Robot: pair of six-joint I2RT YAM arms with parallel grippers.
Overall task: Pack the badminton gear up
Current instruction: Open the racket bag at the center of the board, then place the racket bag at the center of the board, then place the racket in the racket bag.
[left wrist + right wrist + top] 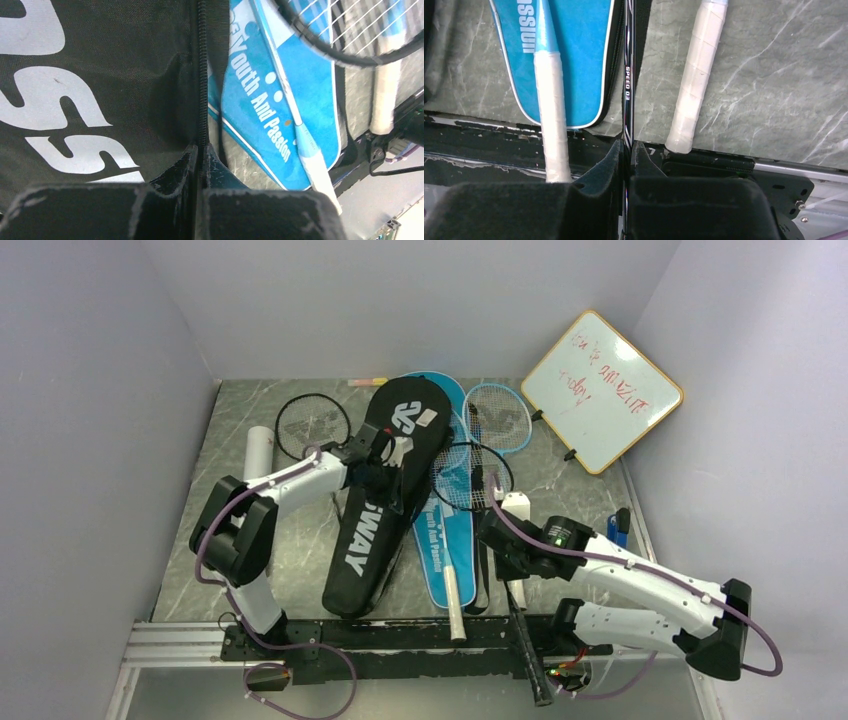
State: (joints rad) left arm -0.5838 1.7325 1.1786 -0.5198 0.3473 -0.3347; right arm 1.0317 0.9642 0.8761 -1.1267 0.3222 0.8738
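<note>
Black fabric filled the left half of the left wrist view: the left claw (200,150) was pinched shut on the zip edge of the black cover (385,490), which lay mid-table. At its 3 o'clock lay the blue cover (440,550), with a light-blue racket (551,100) across it. At 4 o'clock, the right claw (628,147) was clamped on the thin shaft of a black racket (627,75).

Leaning whiteboard (600,390) (red writing) — small marker (367,382).
</note>
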